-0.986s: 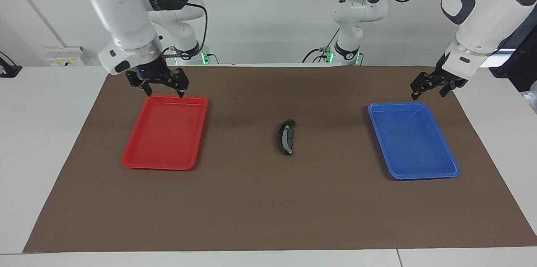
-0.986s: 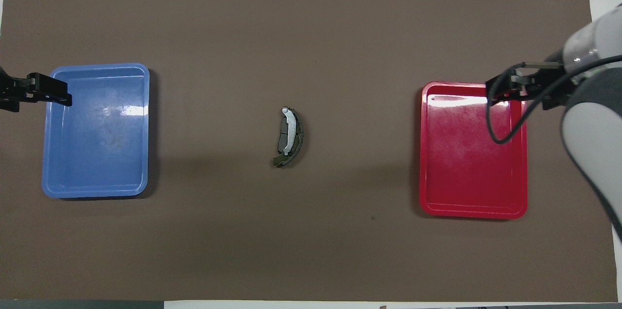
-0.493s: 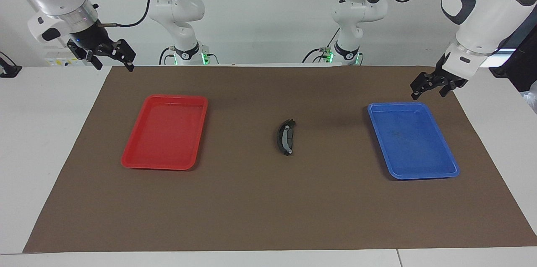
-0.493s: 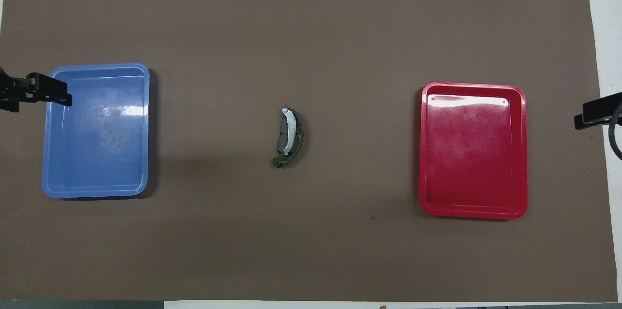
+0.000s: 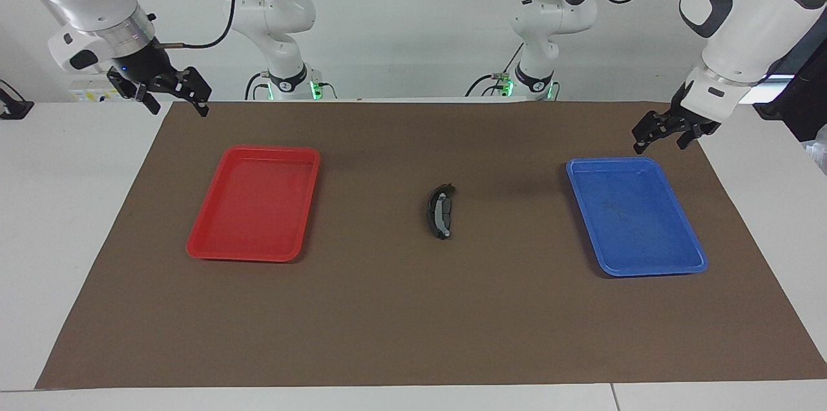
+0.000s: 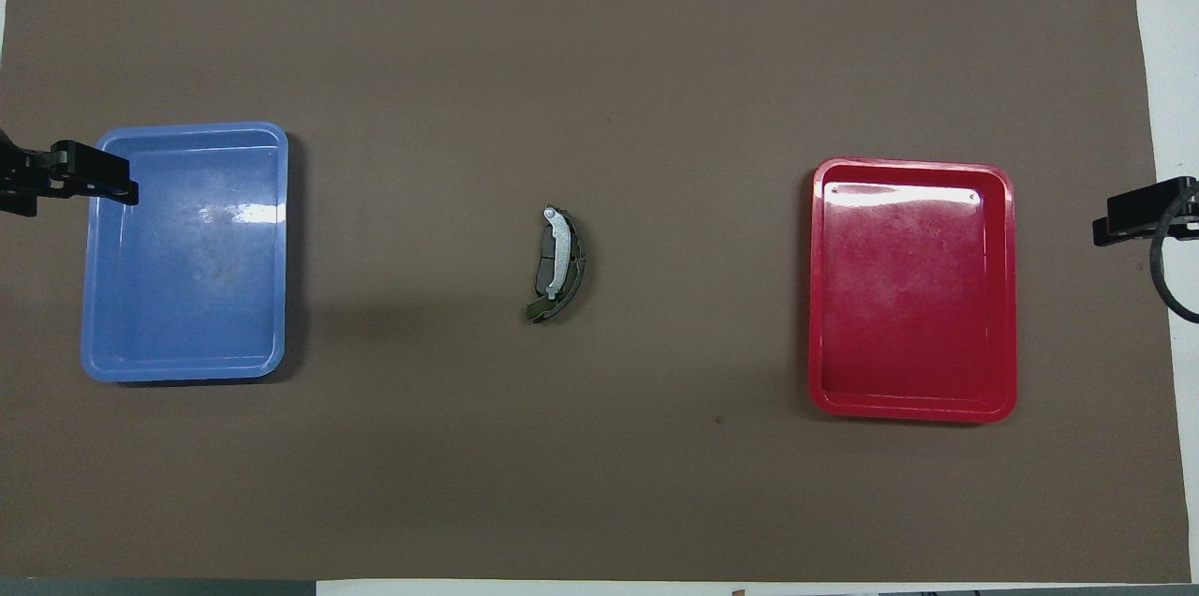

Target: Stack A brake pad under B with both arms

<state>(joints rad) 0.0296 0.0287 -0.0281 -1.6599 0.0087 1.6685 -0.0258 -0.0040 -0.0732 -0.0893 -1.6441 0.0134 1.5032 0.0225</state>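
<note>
The long crescent pad B with its light grey strip lies on the short dark pad A at the middle of the brown mat. In the overhead view B covers most of A. My right gripper is open and empty, up in the air over the mat's side edge at the right arm's end; it shows at the edge of the overhead view. My left gripper is open and empty, over the mat beside the blue tray's corner; it also shows in the overhead view.
A red tray lies empty toward the right arm's end and a blue tray lies empty toward the left arm's end. A brown mat covers the white table.
My right gripper has risen from over the red tray's edge and swung out to the mat's side edge at the right arm's end. The left arm and the pads have not moved.
</note>
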